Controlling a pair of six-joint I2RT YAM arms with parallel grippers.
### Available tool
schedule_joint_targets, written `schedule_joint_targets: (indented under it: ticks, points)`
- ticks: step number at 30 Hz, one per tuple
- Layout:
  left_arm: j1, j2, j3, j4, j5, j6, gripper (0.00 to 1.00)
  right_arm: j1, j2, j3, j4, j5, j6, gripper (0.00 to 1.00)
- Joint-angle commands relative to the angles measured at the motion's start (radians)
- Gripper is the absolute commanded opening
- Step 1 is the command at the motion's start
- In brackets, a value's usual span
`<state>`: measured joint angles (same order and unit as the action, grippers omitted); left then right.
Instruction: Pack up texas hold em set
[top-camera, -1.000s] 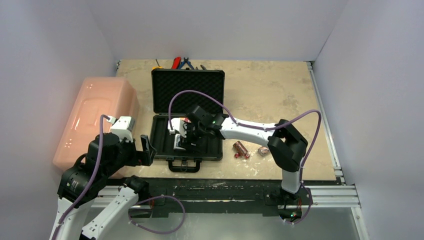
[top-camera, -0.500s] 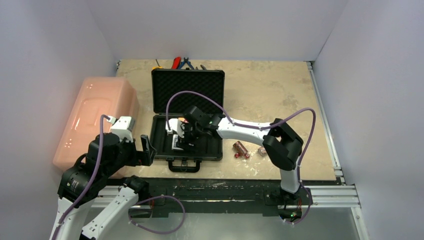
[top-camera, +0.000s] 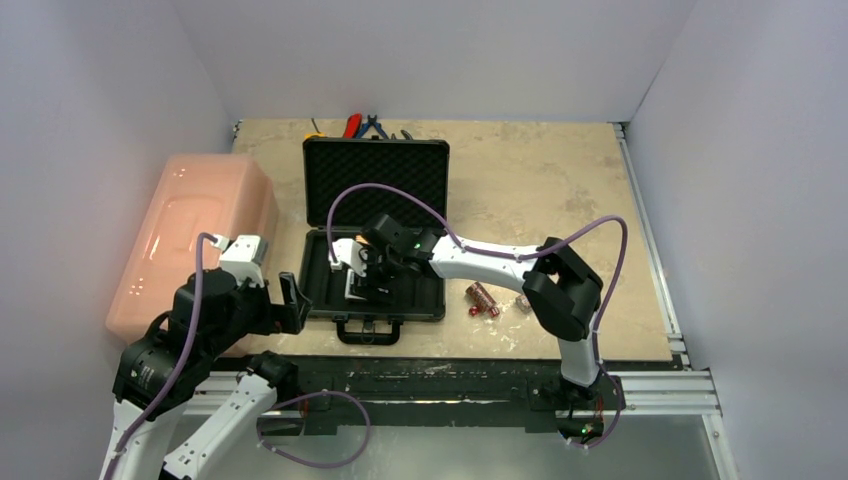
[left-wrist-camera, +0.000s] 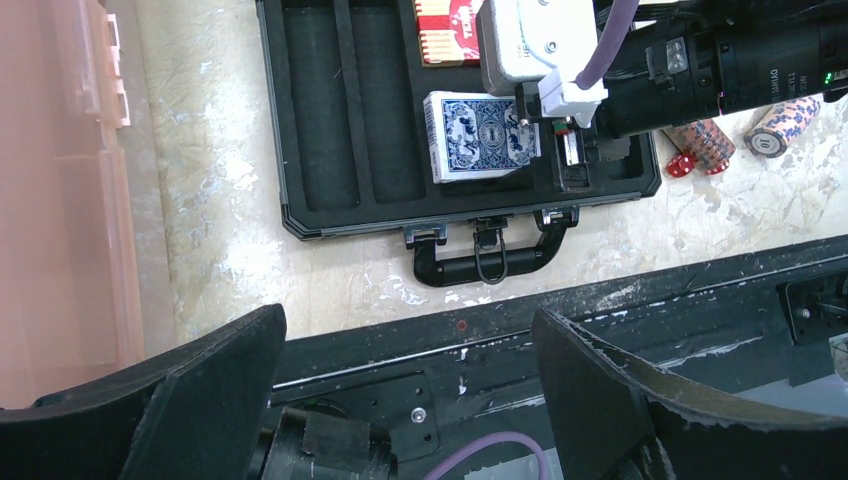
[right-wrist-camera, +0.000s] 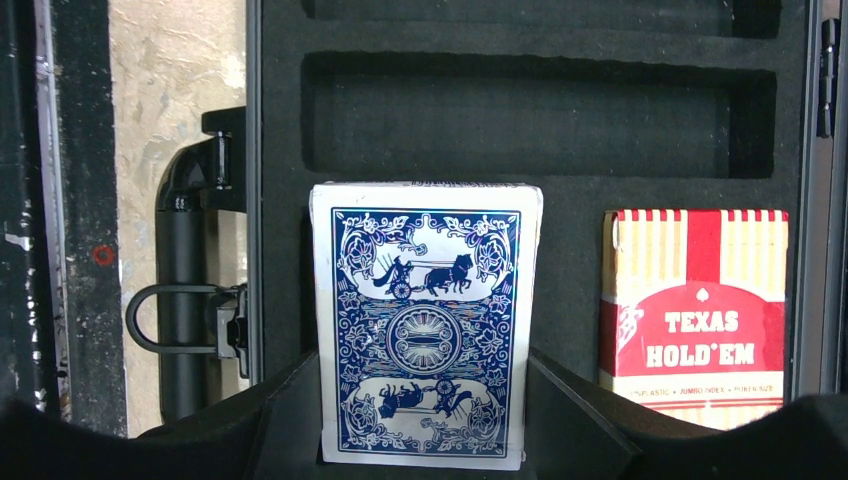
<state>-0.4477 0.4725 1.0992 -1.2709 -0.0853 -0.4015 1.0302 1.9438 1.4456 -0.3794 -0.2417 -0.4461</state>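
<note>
Where the blue card deck (right-wrist-camera: 425, 325) is held: over the foam base of the open case (top-camera: 320, 282), at the edge nearest the case's handle (left-wrist-camera: 488, 266). Whether it is seated in a recess cannot be told.
Right gripper (right-wrist-camera: 422, 405): closed onto the blue card deck, with one finger pressed against each long side. The deck's patterned back is turned up toward the wrist camera.
Red card deck (right-wrist-camera: 695, 310): laid flat in the case foam just beside the blue one, on the side away from the handle. A strip of foam is seen between the two.
Case lid (top-camera: 376, 185): stood up at the far edge of the case.
Chip rolls (top-camera: 483, 296): two are seen lying on the table outside the case, near its right side. Two red dice (top-camera: 474, 311) are placed just beside the nearer roll.
Left gripper (left-wrist-camera: 407, 318): spread wide with nothing between its fingers, and held off the case's near left corner.
Pink bin (top-camera: 195, 235): set to the left of the case.
</note>
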Motion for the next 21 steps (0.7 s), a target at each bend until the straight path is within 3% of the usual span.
schedule_joint_targets:
  ticks: [1, 21]
  points:
    - [-0.002, -0.018, 0.001, -0.006, -0.007, -0.01, 0.93, 0.001, -0.029, 0.031, -0.058, 0.056, 0.012, 0.0]
    - [-0.002, 0.022, -0.002, 0.048, 0.013, -0.006, 0.93, 0.0, -0.047, -0.068, -0.086, 0.111, 0.02, 0.0]
